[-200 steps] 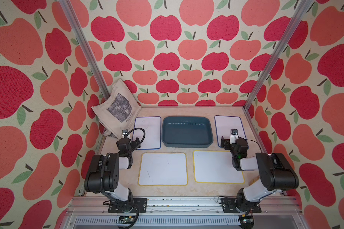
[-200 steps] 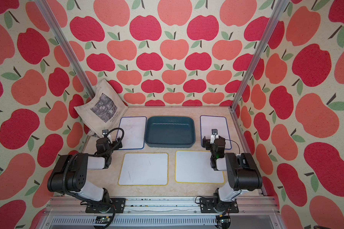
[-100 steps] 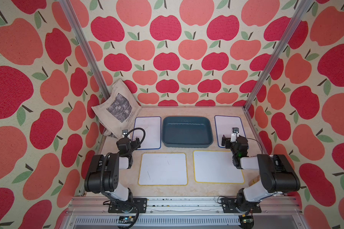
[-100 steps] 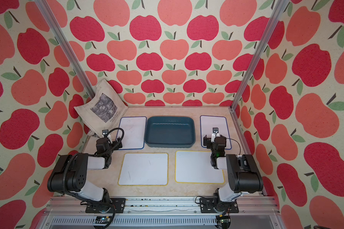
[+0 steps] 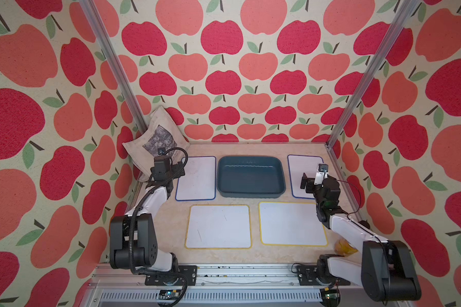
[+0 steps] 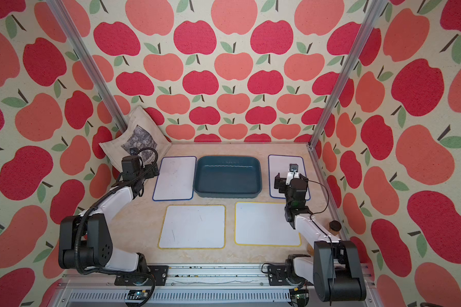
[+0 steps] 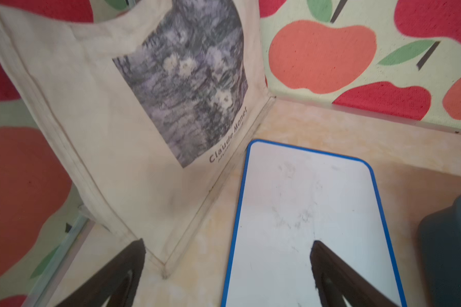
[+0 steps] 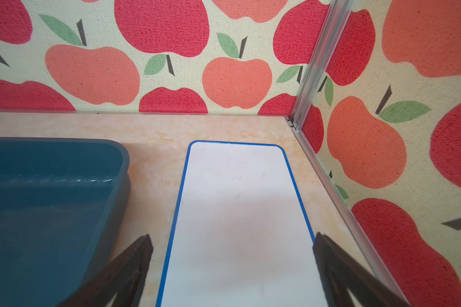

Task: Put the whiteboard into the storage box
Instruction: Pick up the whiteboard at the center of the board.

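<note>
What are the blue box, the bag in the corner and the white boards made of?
The box looks like smooth, slightly shiny plastic: light glints on its inner wall. The bag looks like matte beige cloth, with stitched seams and a printed picture. The boards look smooth white with thin coloured rims, perhaps plastic; what lies underneath does not show.

Top views: high at front, looking down on whole table (image 5: 253, 256). Wrist cams: low, close, facing back wall (image 8: 171, 53); both catch storage box (image 8: 51, 186).
</note>
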{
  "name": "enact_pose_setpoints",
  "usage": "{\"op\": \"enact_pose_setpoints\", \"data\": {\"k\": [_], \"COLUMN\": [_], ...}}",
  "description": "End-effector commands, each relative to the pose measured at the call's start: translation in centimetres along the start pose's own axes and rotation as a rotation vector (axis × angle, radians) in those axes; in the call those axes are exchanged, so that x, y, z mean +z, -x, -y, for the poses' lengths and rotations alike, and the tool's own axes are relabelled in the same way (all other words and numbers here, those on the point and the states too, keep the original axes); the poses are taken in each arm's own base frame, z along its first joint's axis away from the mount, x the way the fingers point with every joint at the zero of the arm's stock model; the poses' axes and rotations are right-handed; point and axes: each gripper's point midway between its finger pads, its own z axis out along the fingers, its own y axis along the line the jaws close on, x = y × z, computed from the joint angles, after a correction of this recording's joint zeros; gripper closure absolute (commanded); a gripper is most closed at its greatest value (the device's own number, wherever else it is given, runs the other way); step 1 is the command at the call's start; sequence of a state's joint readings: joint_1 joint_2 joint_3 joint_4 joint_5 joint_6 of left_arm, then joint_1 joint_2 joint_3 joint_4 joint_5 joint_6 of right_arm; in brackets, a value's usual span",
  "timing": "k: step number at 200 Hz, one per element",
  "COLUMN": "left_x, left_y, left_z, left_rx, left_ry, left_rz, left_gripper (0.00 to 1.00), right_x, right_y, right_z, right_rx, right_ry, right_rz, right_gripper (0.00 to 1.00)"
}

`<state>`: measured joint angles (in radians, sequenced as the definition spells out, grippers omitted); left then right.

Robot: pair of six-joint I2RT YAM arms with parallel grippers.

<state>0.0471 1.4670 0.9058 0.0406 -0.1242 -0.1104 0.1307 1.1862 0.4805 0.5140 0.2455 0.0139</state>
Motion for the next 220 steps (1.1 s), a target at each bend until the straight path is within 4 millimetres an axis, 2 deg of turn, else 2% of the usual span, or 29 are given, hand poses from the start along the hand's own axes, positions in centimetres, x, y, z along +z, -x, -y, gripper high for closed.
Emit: {"op": "enact_pose_setpoints", "data": {"k": [1, 21, 53, 97, 124, 172, 196, 220], "left_x": [-1.4, -3.3, -6.6, -9.7, -10.9, -12.6, -13.4, -13.8], "left_y": [-4.6, -5.4, -6.7, -10.8, -13.5, -17.6, -18.9, -20.0], "left_z": [-1.4, -0.7, 0.4, 1.3, 1.6, 1.6, 2.1, 2.4], "left_rx": [-0.033, -0.023, -0.031, -0.133, -0.166, -0.206, -0.269, -0.27], "left_ry": [0.122, 0.138, 0.163, 0.122, 0.081, 0.075, 0.034, 0.019], "left_rz": [-0.161, -0.2, -0.257, -0.357, -0.441, -0.551, -0.558, -0.57], "left_gripper": [0.0, 0.0, 0.01, 0.01, 0.02, 0.07, 0.08, 0.1], "right_x": [-0.4, -0.7, -1.8, -4.4, -6.8, -11.7, -14.1, -15.5], "right_y": [1.2, 1.3, 0.9, -1.0, -2.1, -5.7, -7.7, -9.9], "right_z": [-0.7, -2.6, -7.3, -12.9, -16.1, -20.3, -22.6, -24.3], "right_rx": [0.069, 0.106, 0.082, -0.058, -0.048, -0.011, 0.01, 0.018], "right_ry": [0.024, 0.077, 0.165, 0.214, 0.293, 0.399, 0.458, 0.486], "right_rz": [-0.062, -0.114, -0.238, -0.43, -0.468, -0.588, -0.629, -0.675], "right_gripper": [0.01, 0.01, 0.01, 0.01, 0.01, 0.01, 0.01, 0.01]}}
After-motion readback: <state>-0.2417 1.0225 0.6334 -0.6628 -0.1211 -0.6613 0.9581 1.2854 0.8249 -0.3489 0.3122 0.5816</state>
